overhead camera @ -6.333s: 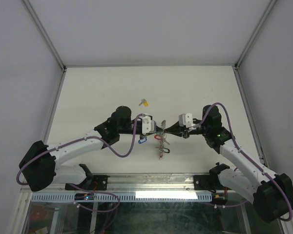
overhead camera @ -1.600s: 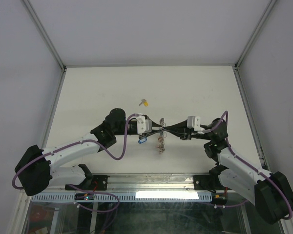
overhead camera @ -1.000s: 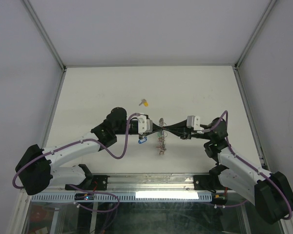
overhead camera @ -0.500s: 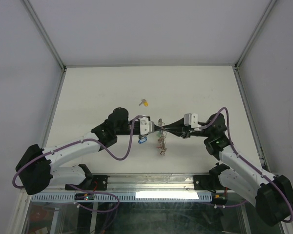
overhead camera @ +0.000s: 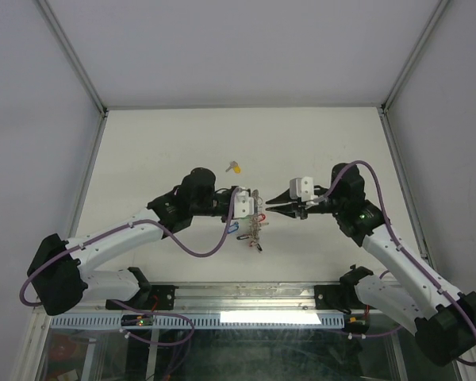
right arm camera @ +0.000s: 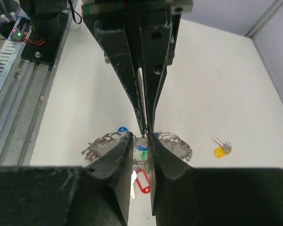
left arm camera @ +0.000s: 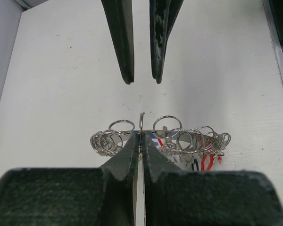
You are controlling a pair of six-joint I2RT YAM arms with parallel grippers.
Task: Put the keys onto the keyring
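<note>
Left gripper (left arm camera: 141, 141): jaws pinched tight on the bare wire of the keyring (left arm camera: 166, 136), gripping the one stretch free of small rings; the ring sits edge-on in the left wrist view, with keys and red tags dangling under it; can't tell if it clears the worktop (overhead camera: 159, 151).

Yellow key (overhead camera: 235, 167): flat on the worktop, well behind the ring, untouched.

Blue tag (right arm camera: 122, 128): at the ring's far edge; can't tell if it's the loose key or one already on.

Right gripper (left arm camera: 141, 81): jaws slightly apart with nothing between them; tips point at the ring, just short of it, in line with the left jaws.

Handling, my read:
- Ring: stiff spring wire, light, slick; the fringe likely swings and shifts the weight, so it may twist in a pinch.
- Best hold on the ring is bare wire between the small rings, not the tags; the second hold should be close to the first, to stop it spinning.
- Key: thin, light and flat, so hard to lift off the worktop; likely slides if nudged.
- Take the key by the plastic tag, which is thicker and grippier, and leave its loop end free for threading.
</note>
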